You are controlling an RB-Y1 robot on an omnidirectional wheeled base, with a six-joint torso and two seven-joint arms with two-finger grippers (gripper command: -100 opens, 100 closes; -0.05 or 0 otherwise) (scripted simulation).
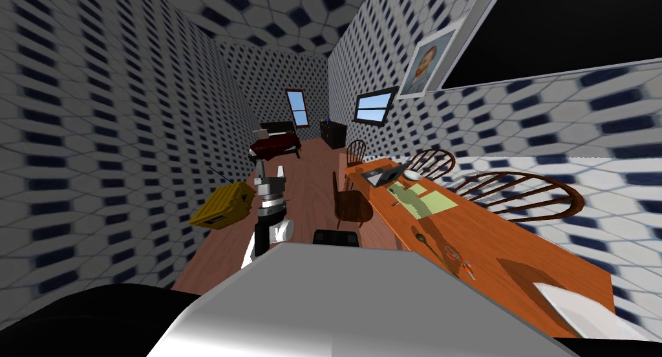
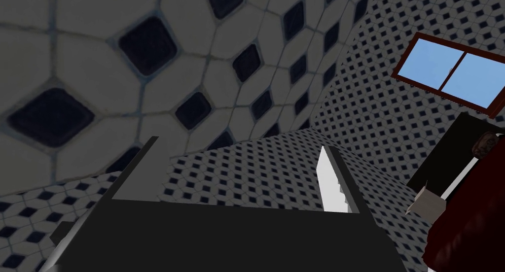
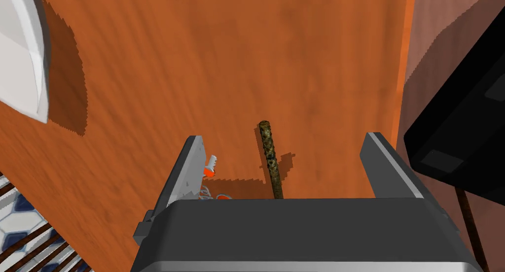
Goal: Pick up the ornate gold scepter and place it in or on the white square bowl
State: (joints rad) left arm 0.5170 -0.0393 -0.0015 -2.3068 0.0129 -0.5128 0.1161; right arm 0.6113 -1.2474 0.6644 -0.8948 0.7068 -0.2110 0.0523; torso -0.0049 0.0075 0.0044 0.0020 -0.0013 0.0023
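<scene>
Holding the right gripper (image 3: 284, 137) wide open and high over the orange table (image 3: 306, 62), gripping nothing. Can see the scepter (image 3: 270, 155), a thin mottled gold-brown rod, lying flat on the table below the two fingers and touching neither. From the head view, placing it on the near part of the table at the right, with the white bowl (image 1: 575, 306) nearer again and further right, well apart from it. Holding the left gripper (image 2: 236, 146) open and empty too, raised at the left, away from the table.

As for risks: could close too high and slip over so thin a rod, or press down and roll it aside. Could also catch the small orange and white thing (image 3: 210, 165) below one finger together with the rod. Seems to reach only the end of the shaft, so may tip or swing the long rod once lifted and drop it before reaching the bowl
</scene>
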